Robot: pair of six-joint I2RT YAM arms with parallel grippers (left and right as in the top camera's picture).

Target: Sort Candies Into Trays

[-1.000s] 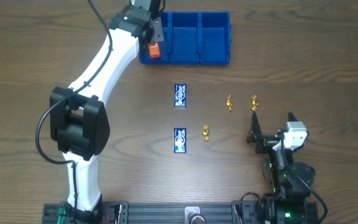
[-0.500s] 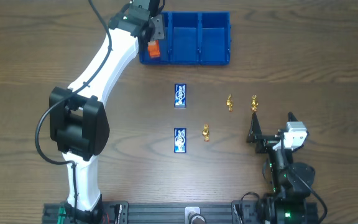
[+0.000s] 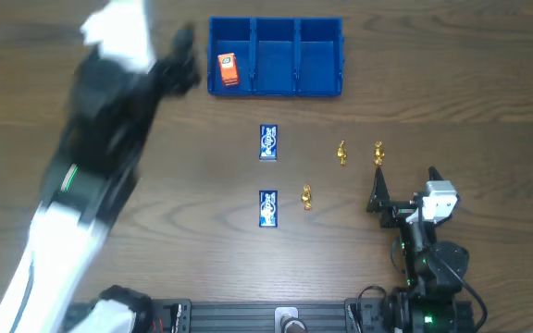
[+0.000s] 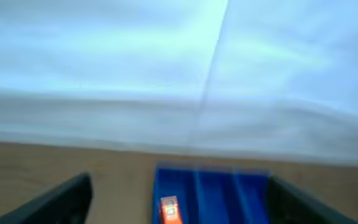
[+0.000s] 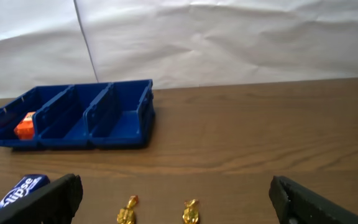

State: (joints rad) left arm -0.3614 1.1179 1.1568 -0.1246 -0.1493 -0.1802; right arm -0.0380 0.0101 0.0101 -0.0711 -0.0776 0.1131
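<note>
The orange candy lies in the blue tray, in the end compartment on the left arm's side. One drop therefore looks done, and the sort seems to be at an early stage. The left gripper, blurred just beside that end of the tray, has its fingers spread wide with nothing between them. The right gripper sits well apart from the tray, on the robot's side of its other end, also wide open and empty.

The next move is probably the left arm's return to rest. Two flat, rectangular blue-wrapped bars and three small, shiny, twisted gold candies lie loose on the table between the tray and the arms.
</note>
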